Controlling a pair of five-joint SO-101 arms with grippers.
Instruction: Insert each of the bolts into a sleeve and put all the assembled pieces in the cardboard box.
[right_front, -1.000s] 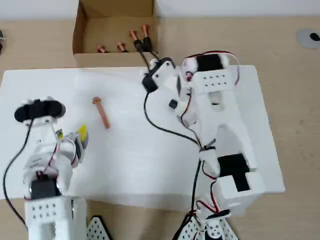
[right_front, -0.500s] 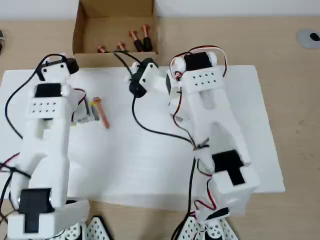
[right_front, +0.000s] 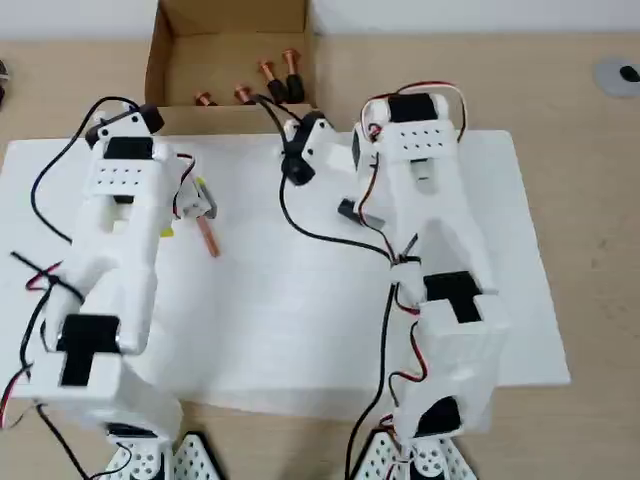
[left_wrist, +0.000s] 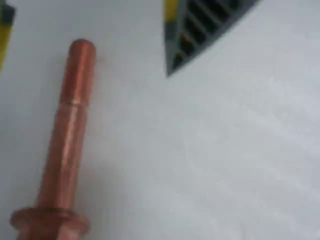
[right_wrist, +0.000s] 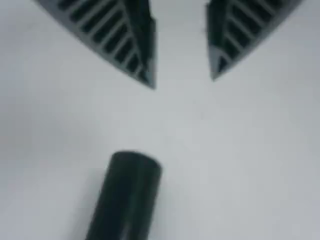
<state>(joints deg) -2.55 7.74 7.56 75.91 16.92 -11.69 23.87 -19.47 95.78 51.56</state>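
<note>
A bare copper bolt (right_front: 207, 237) lies on the white sheet (right_front: 300, 320). My left gripper (right_front: 188, 208) hovers just over its head end, fingers spread. In the left wrist view the bolt (left_wrist: 67, 145) lies flat, with my open left gripper (left_wrist: 85, 55) straddling its tip and one finger (left_wrist: 200, 30) off to the side. A black sleeve (right_front: 347, 209) lies on the sheet beside my right arm. The right wrist view has the sleeve (right_wrist: 127, 195) flat on the sheet, just short of my open right gripper (right_wrist: 183, 80), which holds nothing.
The cardboard box (right_front: 155, 70) stands at the table's far edge, with several bolt-and-sleeve pieces (right_front: 270, 82) inside. Black cables loop from both arms over the sheet. A round grey object (right_front: 618, 74) sits at the far right.
My left arm has swung from the near left out over the bolt. My right arm has shifted only slightly and now hangs over the sleeve.
</note>
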